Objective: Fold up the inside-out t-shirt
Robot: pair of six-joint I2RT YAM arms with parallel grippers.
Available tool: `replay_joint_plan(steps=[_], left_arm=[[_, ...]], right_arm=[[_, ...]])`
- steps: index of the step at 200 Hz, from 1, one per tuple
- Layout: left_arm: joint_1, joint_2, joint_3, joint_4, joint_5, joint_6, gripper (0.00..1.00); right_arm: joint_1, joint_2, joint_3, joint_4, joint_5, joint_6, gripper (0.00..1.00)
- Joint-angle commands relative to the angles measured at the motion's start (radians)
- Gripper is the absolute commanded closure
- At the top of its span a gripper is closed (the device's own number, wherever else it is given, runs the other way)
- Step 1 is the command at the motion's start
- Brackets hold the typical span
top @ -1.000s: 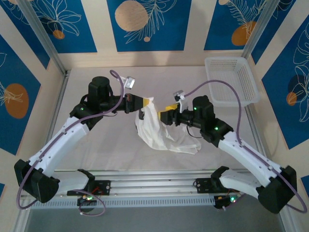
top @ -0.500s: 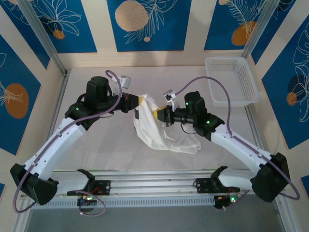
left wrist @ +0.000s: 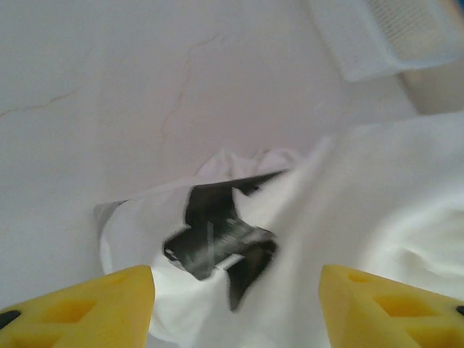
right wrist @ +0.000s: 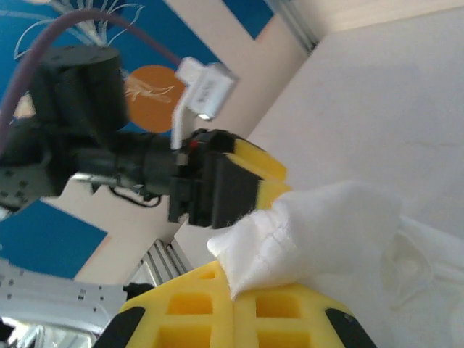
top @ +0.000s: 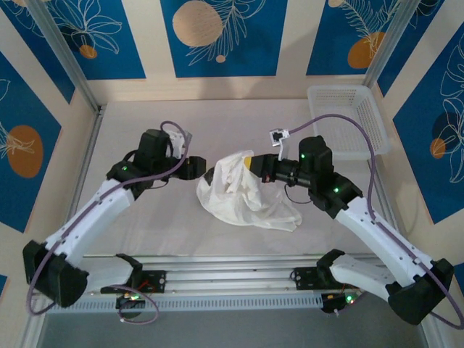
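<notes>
The inside-out t-shirt is a white, wrinkled heap at the middle of the table, with one part lifted toward the right arm. My right gripper is shut on a corner of the cloth; in the right wrist view its yellow fingers press together with a white fold of the t-shirt pinched between them. My left gripper stands open just left of the heap. In the left wrist view its yellow fingertips are wide apart, the t-shirt lies ahead of them, and nothing is gripped.
A white lattice basket stands at the back right of the table. The left wrist view shows a black print on the t-shirt. The aluminium rail runs along the near edge.
The right gripper shut on the shirt and drew its corner to the right. The left gripper then opened, let go and backed off left. The shirt sagged into a lower heap.
</notes>
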Motion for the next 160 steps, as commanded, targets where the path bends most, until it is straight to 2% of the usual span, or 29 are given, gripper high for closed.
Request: replay_joint_plan(steps=[1, 11, 18, 31, 56, 91, 100, 108, 112, 118, 121, 144, 160], left_arm=[[-0.069, -0.102, -0.041, 0.144, 0.123, -0.029, 0.37], [-0.143, -0.108, -0.044, 0.135, 0.093, -0.003, 0.35], [-0.19, -0.098, -0.034, 0.097, 0.032, 0.011, 0.33], [-0.241, -0.054, -0.012, 0.029, -0.05, 0.035, 0.33], [-0.271, 0.027, -0.016, 0.091, -0.011, 0.05, 0.3], [-0.272, 0.148, 0.027, 0.124, -0.092, 0.074, 0.29], [-0.272, 0.162, 0.039, 0.14, -0.086, 0.071, 0.38], [-0.273, 0.17, 0.05, 0.149, -0.079, 0.065, 0.53], [-0.271, 0.172, 0.056, 0.149, -0.076, 0.063, 0.66], [-0.27, 0.172, 0.064, 0.145, -0.07, 0.061, 0.92], [-0.269, 0.171, 0.069, 0.141, -0.065, 0.056, 1.0], [-0.242, 0.116, 0.103, 0.133, 0.04, -0.031, 1.0], [-0.208, 0.068, 0.132, 0.143, 0.145, -0.139, 1.0]], right_arm=[[-0.005, 0.043, 0.053, -0.06, 0.07, 0.098, 1.0], [-0.004, 0.07, 0.069, -0.059, 0.046, 0.101, 1.0], [-0.003, 0.089, 0.08, -0.056, 0.021, 0.101, 1.0], [0.002, 0.116, 0.097, -0.041, -0.027, 0.102, 1.0], [0.019, 0.147, 0.121, -0.03, -0.053, 0.112, 1.0], [0.037, 0.147, 0.14, -0.048, -0.061, 0.095, 1.0], [0.037, 0.144, 0.14, -0.058, -0.058, 0.091, 1.0], [0.037, 0.141, 0.136, -0.074, -0.036, 0.092, 1.0], [0.035, 0.139, 0.134, -0.086, -0.017, 0.096, 1.0], [0.03, 0.137, 0.129, -0.11, 0.014, 0.103, 1.0], [0.025, 0.136, 0.126, -0.122, 0.028, 0.108, 1.0], [-0.065, 0.143, 0.071, -0.2, 0.093, 0.143, 1.0], [-0.125, 0.175, 0.015, -0.218, 0.101, 0.08, 1.0]])
